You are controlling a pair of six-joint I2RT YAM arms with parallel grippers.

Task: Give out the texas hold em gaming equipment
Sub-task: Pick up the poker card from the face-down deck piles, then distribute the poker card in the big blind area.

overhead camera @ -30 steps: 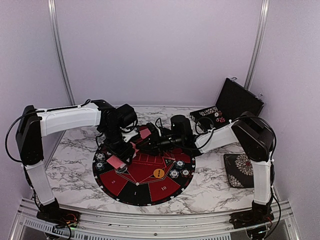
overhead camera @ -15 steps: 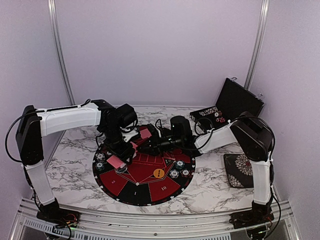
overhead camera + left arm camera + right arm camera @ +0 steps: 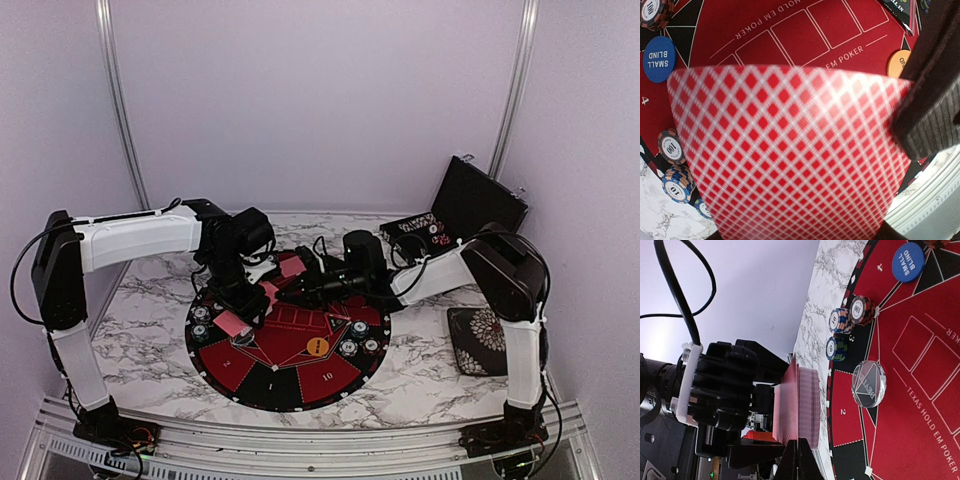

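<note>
My left gripper (image 3: 250, 298) hangs over the round red poker mat (image 3: 290, 362), shut on a deck of red-backed playing cards (image 3: 790, 150). The top card's back fills the left wrist view, with one dark finger (image 3: 932, 110) at its right edge. In the right wrist view the deck (image 3: 807, 405) stands edge-on. My right gripper (image 3: 798, 455) is shut, pinching the top card's edge where it flares off the stack. Striped chip stacks (image 3: 861, 310) sit at the mat's rim. On the mat lie a blue small-blind disc (image 3: 907, 262) and an orange disc (image 3: 317, 347).
A clear dealer button (image 3: 869, 383) lies on the mat below the deck. More chip stacks (image 3: 352, 338) sit on the mat's right side. A black hinged case (image 3: 475, 200) stands open at the back right. The flower-patterned tray (image 3: 488, 340) lies right of the mat.
My right gripper's jaws have closed at the deck's edge. Both arms have barely moved.
</note>
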